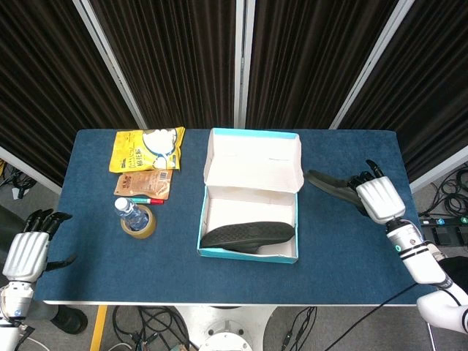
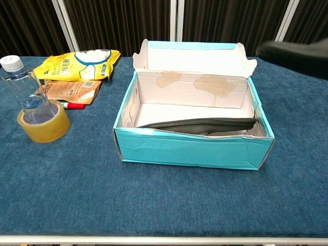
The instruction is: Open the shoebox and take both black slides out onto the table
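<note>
- Right of the shoebox (image 1: 250, 191), over bare tabletop (image 1: 344, 241), our right hand (image 1: 379, 199) holds the first black slide (image 1: 330, 183); fingers are wrapped on its right end, toe pointing left toward the box. We can't tell whether the sole touches the cloth yet.
- Judgement: it is held clear of the box wall so it can go down flat without snagging the cardboard.
- Second black slide (image 1: 247, 234) lies inside the box along the near wall, sole ribbing showing; in the chest view it sits low behind the front panel.
- Lid is folded back on the far side, so the opening is clear for the next reach.
- Box: thin teal card outside, plain white inside with brown stains on the back wall, front edge creased. It should flex and shift easily if pulled on.
- Slides look like matte moulded rubber or foam, so they should give under a grip.
- Left hand (image 1: 25, 252) hangs off the near-left corner, fingers apart, holding nothing.
- Far left: snack bags (image 1: 146, 150), water bottle (image 1: 130, 210) standing in a tape roll (image 1: 139, 221).
</note>
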{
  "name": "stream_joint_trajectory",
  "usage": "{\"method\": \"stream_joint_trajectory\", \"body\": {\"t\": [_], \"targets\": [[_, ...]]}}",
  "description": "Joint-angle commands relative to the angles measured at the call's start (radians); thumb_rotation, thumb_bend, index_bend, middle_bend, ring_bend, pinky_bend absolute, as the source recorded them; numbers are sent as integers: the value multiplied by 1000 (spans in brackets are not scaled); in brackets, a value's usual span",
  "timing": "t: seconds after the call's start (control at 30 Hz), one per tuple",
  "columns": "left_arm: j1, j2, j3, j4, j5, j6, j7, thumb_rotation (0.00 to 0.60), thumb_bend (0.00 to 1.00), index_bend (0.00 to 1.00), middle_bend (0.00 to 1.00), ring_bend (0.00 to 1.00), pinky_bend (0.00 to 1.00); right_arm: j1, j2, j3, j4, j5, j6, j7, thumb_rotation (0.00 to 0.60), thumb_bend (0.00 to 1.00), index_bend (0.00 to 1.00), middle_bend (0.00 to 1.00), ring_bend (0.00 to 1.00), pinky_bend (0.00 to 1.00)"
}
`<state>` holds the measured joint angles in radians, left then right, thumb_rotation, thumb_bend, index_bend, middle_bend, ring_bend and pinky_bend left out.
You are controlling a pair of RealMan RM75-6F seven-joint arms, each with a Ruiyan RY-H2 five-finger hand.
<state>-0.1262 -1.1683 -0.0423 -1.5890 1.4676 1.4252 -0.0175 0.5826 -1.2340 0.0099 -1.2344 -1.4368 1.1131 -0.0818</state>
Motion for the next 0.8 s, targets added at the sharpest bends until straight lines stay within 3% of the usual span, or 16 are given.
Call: {"method": "stream_joint_trajectory", "body": {"t": [0.03, 0.33, 0.57, 0.73, 0.77, 0.8], "targets": [[1, 1, -1, -2, -1, 2, -1, 600, 97, 209, 188, 100, 91, -1, -5, -12, 20, 32, -71, -28, 600, 867, 845, 720, 463, 110], [7, -1, 3, -1, -4, 6, -3, 600, 97, 210, 189, 100, 92, 79, -108, 17, 108, 50, -219, -89, 600, 867, 813, 697, 433, 108], [9, -7, 5, 7, -3, 6, -7, 600, 97, 209, 188, 100, 91, 116, -233, 71, 208, 81, -209, -182, 600, 850, 770, 655, 387, 49], [7, -8, 4, 10, -2, 4, -8, 600, 97, 209, 188, 100, 92, 134, -317, 99, 282, 105, -192, -267, 600, 708, 642, 540, 282, 0], [6, -9, 3, 11, -2, 3, -8, 600, 97, 209, 188, 100, 92, 137, -330, 105, 286, 118, -200, -281, 600, 659, 594, 496, 245, 0], [6, -9, 3, 12, -2, 3, -8, 600, 97, 209, 188, 100, 92, 139, -335, 108, 284, 127, -210, -290, 600, 535, 496, 413, 171, 0]]}}
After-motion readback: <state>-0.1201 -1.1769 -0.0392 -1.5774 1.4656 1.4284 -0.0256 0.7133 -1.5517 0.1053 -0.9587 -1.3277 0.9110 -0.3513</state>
